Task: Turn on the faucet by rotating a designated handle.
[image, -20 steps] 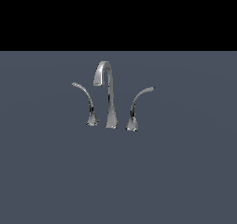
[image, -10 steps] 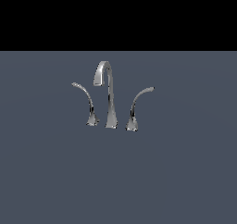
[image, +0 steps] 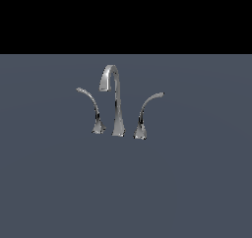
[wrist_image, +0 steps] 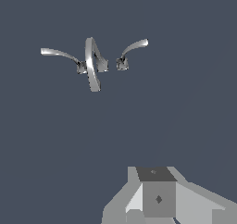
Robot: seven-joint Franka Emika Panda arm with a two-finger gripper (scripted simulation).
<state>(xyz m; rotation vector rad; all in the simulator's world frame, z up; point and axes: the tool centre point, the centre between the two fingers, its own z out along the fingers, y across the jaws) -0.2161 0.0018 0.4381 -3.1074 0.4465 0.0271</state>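
Faucet (image: 116,100) handle (image: 144,115) stands on the grey desk (image: 197,183), well apart from the hand (wrist_image: 155,204); its fingers are cut off, so its spread cannot be told.

I am in no real room: this is a bare rendered scene. A flat, featureless slate-grey desk (image: 197,183) runs to a straight edge, and above it lies plain black. The only fitting is a small chrome faucet (image: 116,102) standing on the grey with no basin, wall or pipe. My own hand (wrist_image: 157,197) is flat grey blocks.
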